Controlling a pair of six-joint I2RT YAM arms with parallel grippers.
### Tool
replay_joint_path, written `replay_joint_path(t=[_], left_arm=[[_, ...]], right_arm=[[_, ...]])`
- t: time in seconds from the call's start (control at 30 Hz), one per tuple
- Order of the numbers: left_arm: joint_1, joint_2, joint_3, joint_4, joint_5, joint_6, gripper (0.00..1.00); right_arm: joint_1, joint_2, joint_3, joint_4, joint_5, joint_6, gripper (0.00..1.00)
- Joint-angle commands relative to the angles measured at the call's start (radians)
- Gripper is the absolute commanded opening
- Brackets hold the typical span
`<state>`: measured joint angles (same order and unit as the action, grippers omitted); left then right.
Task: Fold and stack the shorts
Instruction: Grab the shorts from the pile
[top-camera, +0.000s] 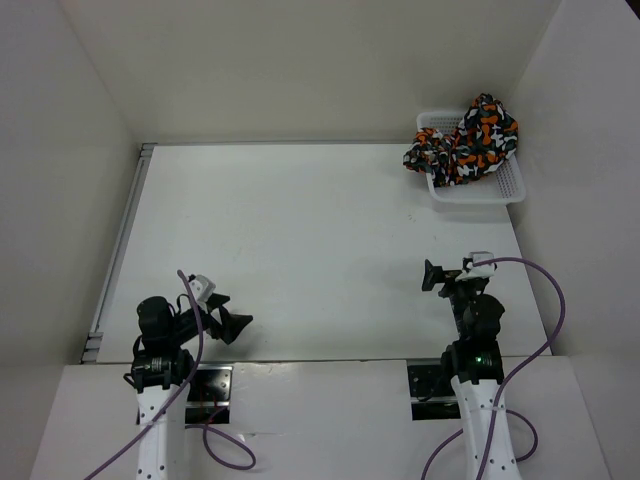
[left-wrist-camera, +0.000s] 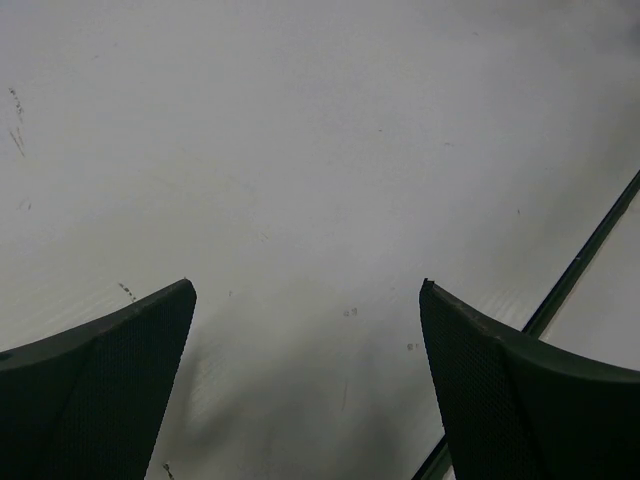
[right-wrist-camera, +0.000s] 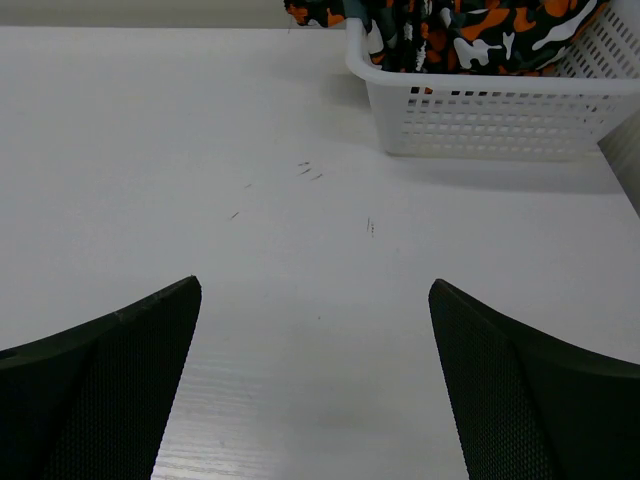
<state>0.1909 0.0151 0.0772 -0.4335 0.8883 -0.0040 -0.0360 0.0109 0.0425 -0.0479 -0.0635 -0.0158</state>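
**Shorts lie far right, ahead of the right claw**

The table (top-camera: 300, 240) is bare across its middle and left, which leaves wide room for folding. At its far right corner sits the white mesh basket (top-camera: 478, 192), just beside the right wall and near the back wall, so the freest approach looks to be from the near side and the left. The shorts (top-camera: 465, 140) are heaped in it. Their longer run slants from the left rim, which they overhang, toward the far right corner. Of the 2 arms, the right gripper (top-camera: 432, 276) is nearer, with the shorts ahead and slightly to its right; the left gripper (top-camera: 235, 322) is well apart. Both claws stand spread wide, holding nothing
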Motion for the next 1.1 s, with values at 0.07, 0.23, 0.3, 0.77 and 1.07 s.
replay_joint_path(t=[0.07,0.23,0.3,0.77,1.07], left_arm=[[-0.004,-0.017,0.019,0.004,0.035,0.004,0.99],[-0.004,-0.017,0.007,0.058,0.123,0.004,0.99],[-0.004,-0.017,0.007,0.090,0.104,0.004,0.99],[-0.074,0.383,0.228,0.613,-0.201,0.004,0.99],[-0.116,1.348,0.970,0.121,-0.474,0.004,0.99]], right_arm=[[-0.008,-0.005,-0.041,0.052,0.002,0.007,0.99],[-0.008,-0.005,-0.030,0.052,-0.090,-0.033,0.99],[-0.008,-0.005,0.003,0.048,-0.358,-0.423,0.99],[0.109,0.099,0.163,0.141,-0.670,-1.253,1.00],[0.289,1.013,0.914,-0.045,-0.115,-0.743,1.00]])
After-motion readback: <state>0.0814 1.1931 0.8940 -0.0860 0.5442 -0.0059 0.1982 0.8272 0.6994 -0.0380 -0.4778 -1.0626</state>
